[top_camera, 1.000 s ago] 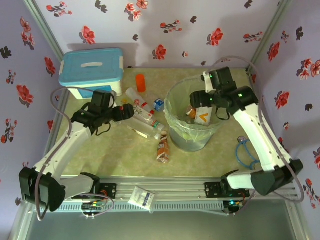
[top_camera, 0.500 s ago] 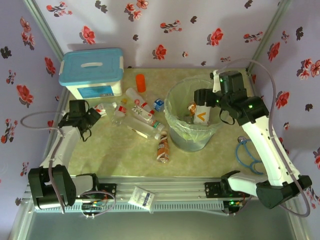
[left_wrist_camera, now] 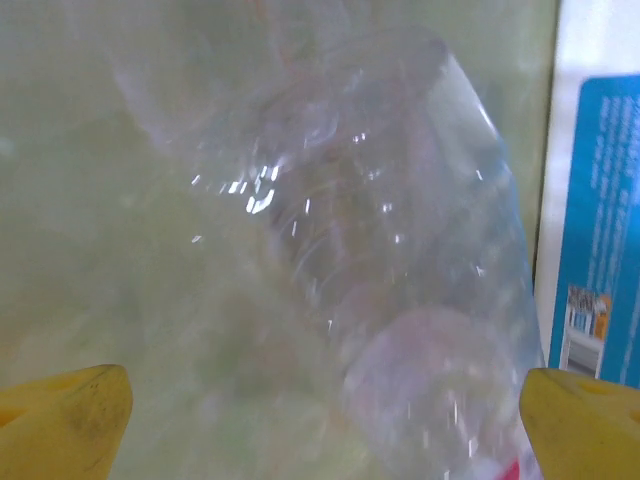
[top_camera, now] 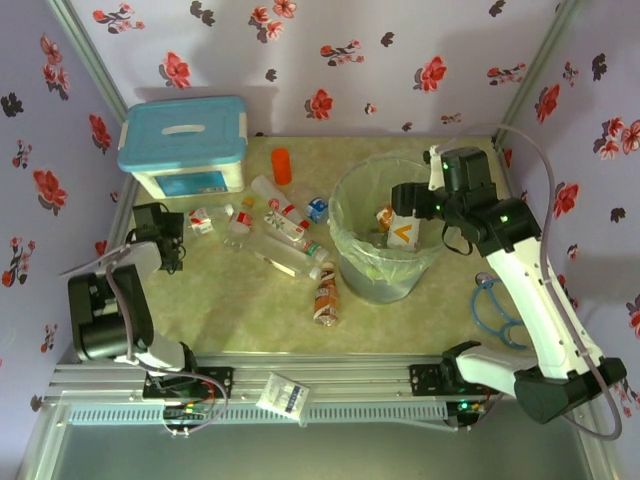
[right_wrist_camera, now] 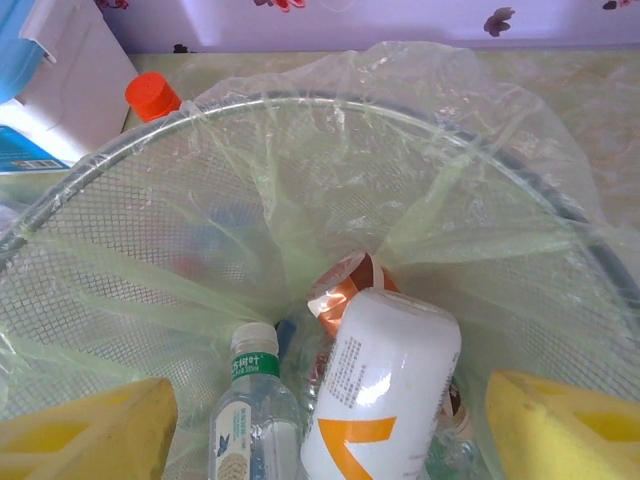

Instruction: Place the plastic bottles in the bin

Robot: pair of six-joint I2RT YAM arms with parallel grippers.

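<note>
Bright, even light; soft shadows. Left wrist view: bottle (left_wrist_camera: 400, 250) blurred, with glare specks. Right wrist view: sharp.

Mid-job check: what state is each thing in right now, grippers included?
left gripper: open, clear bottle lying just ahead
right gripper: open above the bin, holding nothing
bin: upright, lined, partly filled
white bottle: inside the bin, leaning
white-capped bottle: inside the bin
loose bottles: lying on the table
white box: lid shut
orange cylinder: standing upright
</note>
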